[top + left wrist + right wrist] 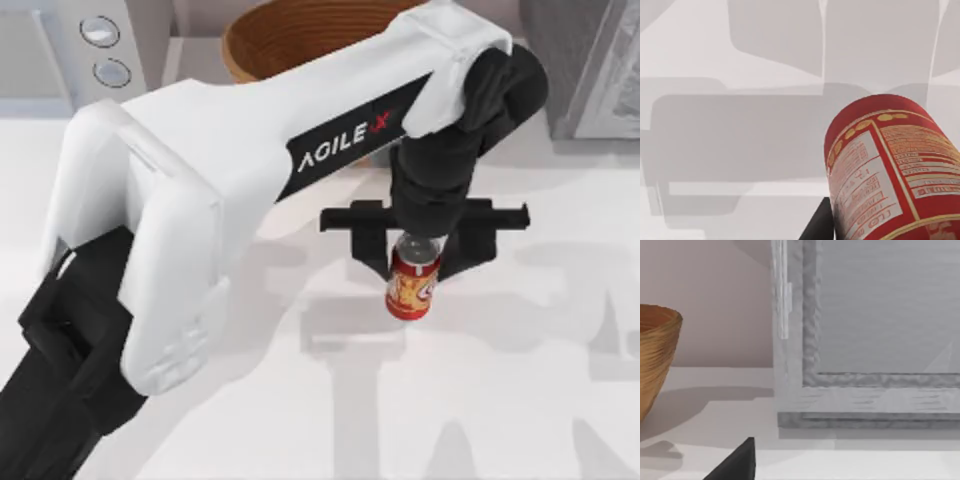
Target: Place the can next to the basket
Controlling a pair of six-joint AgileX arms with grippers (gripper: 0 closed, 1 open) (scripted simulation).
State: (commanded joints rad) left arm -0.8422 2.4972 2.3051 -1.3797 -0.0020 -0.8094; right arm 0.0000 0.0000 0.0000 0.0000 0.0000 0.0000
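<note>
While the left gripper (413, 262) is clamped on the upper part of the can (412, 288), a finger on each side, the can stands upright near the table's (520, 400) middle, well short of the basket (290, 35) at the far edge. Whether its base rests on the table or hangs just above cannot be told. Judgement: placing step. To do it well, keep the can vertical and set it down where it is; release only once the base is seated.

Surroundings: grey appliance with two round knobs (105, 50) at far left; grey framed panel (875, 340) at far right, near the basket. Left arm's own forearm (300, 140) overhangs the basket. Right gripper: state cannot be told.
</note>
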